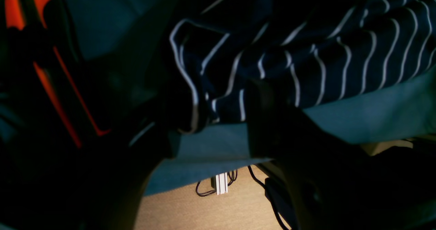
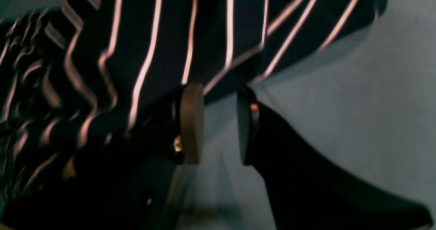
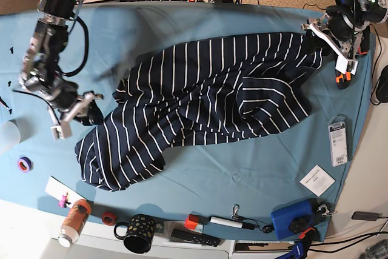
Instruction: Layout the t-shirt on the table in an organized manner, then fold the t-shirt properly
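Rumpled navy striped t-shirt (image 3: 206, 92) sprawls mid-frame across the teal worktop (image 3: 254, 168); polka-dot mug (image 3: 138, 233) lower left; both end effectors spread, left end effector (image 3: 324, 37), right end effector (image 3: 76, 113).

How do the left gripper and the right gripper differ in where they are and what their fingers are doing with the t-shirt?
The left gripper sits at the t-shirt's far corner, its fingers straddling a bunched fold; the right gripper is at the opposite side, its pads apart over bare table beside the hem. Both are open, at the shirt's edge.
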`<state>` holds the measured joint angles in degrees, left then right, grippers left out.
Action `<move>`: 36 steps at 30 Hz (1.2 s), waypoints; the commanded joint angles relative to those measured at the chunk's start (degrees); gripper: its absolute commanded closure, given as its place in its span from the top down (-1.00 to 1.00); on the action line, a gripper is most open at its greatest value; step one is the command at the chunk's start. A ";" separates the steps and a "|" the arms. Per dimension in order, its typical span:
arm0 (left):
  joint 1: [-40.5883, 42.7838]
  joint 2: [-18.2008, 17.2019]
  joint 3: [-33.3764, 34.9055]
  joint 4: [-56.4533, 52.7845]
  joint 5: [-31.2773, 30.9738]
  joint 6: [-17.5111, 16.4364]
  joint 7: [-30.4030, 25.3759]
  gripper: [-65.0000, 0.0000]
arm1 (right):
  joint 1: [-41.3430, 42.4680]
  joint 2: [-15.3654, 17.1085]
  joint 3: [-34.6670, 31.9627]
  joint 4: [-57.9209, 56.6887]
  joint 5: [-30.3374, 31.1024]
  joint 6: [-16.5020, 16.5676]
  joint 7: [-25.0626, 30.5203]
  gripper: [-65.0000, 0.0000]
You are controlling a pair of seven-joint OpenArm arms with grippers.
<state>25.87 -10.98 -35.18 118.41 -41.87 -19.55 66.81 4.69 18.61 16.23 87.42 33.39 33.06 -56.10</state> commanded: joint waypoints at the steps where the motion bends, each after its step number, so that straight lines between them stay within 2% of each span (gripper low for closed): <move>1: -0.02 -0.46 -0.22 0.98 -1.03 -0.04 -1.16 -0.09 | 1.29 0.92 -1.79 0.96 -1.68 -1.33 1.77 -0.46; 3: 0.00 -0.44 -0.22 0.98 -1.03 -0.04 -1.99 -0.09 | 1.86 0.92 -6.29 0.96 -6.67 -4.74 2.56 -0.46; 6: -0.02 -0.44 -0.22 0.98 -1.03 -0.04 -3.13 -0.09 | 3.06 0.90 -12.07 0.96 -11.50 -7.15 6.95 -0.49; 7: -0.02 -0.44 -0.22 0.98 -1.05 -0.04 -3.72 -0.09 | 4.04 0.90 -13.79 0.96 -13.11 -7.91 7.65 -0.58; 10: -0.02 -0.46 -0.22 0.98 -1.03 -0.04 -4.37 -0.09 | 8.41 0.07 -17.94 0.96 -18.95 -12.44 8.00 -1.00; 12: -0.07 -0.44 -0.22 0.98 -1.07 -0.04 -4.37 -0.09 | 11.52 -1.27 -19.56 0.96 -22.77 -16.39 10.54 -1.00; 14: -0.15 -0.46 -0.22 0.98 -1.53 -0.04 -4.33 -0.09 | 14.84 -2.99 -20.46 0.96 -25.20 -18.86 12.68 -1.00; 19: -0.15 -0.46 -0.22 0.98 -2.75 -0.04 -4.52 -0.09 | 22.77 -8.13 -20.68 0.96 -27.28 -19.43 13.14 -1.00; 24: -0.15 -0.44 -0.22 0.98 -2.78 -0.04 -4.96 -0.09 | 28.87 -11.04 -20.68 0.96 -28.50 -19.41 12.35 -1.00; 29: -0.15 -0.44 -0.22 0.98 -2.78 -0.04 -5.20 -0.09 | 31.54 -11.28 -20.63 0.96 -28.98 -19.28 3.74 -1.00; 31: -0.15 -0.44 -0.22 0.98 -2.78 -0.04 -5.22 -0.09 | 31.58 -10.80 -20.63 0.96 -29.55 -17.99 -0.33 -0.97; 34: -0.15 -0.44 -0.22 0.98 -2.78 -0.04 -5.27 -0.09 | 31.52 -9.27 -20.63 0.98 -29.59 -15.76 -6.05 -0.60; 36: -0.15 -0.44 -0.22 0.98 -2.75 -0.07 -5.35 -0.09 | 31.54 -7.89 -20.63 1.11 -29.57 -15.74 -10.16 -0.59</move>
<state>25.74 -10.96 -35.18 118.41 -43.59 -19.55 62.87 34.20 10.31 -4.62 87.37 4.01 17.47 -67.57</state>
